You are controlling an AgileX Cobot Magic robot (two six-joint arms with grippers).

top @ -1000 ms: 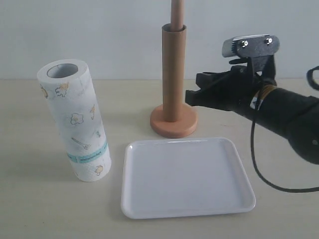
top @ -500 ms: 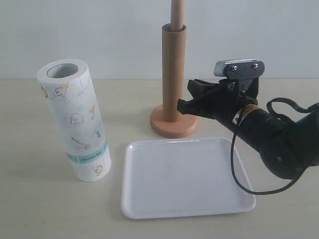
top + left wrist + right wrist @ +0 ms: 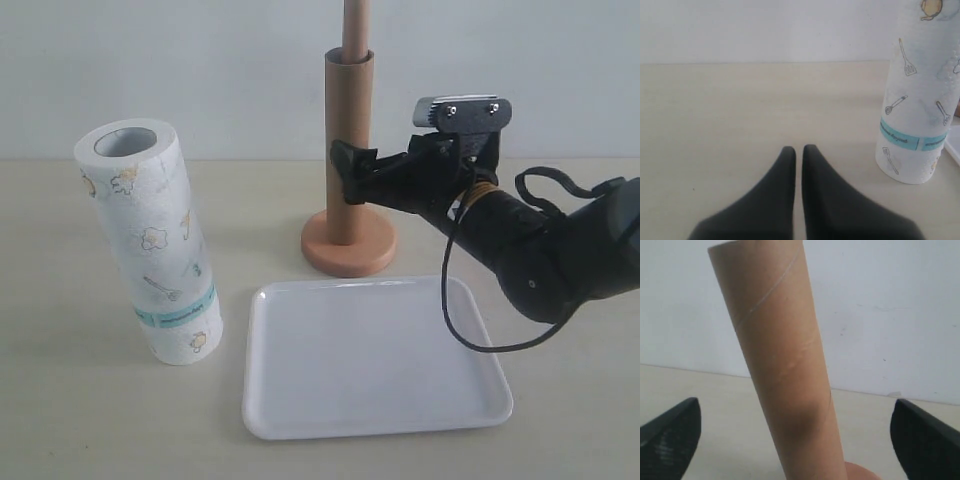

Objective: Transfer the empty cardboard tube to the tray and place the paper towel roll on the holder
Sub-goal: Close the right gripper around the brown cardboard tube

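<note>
Gripping the empty cardboard tube (image 3: 347, 100) is judged to be the step in hand. The tube stands upright, sleeved over the pole of the holder (image 3: 330, 255), with its lower end on the disc base. The right pincer (image 3: 350, 172) is spread wide at the tube's mid-height with one finger on each side. The right wrist view shows clear gaps, so there is no contact yet. The left pincer (image 3: 799, 150) is nearly closed and empty, well above the worktop (image 3: 80, 420), beyond the paper towel roll (image 3: 150, 240) from the holder. The roll stands on end to the left of the holder and appears to lean. The tray (image 3: 370, 290) lies flat just in front of the holder's base.

Probable faults from here:

Off-centre closure – one finger lands first and pushes tube and pole sideways, so the holder may rock or slide.

Excess squeeze may dent the hollow tube.

A tilted lift may bind the tube on the pole and drag the holder up with it. The pole's top lies out of view, so the clearance needed cannot be told.

A leaning roll may topple if nudged.
</note>
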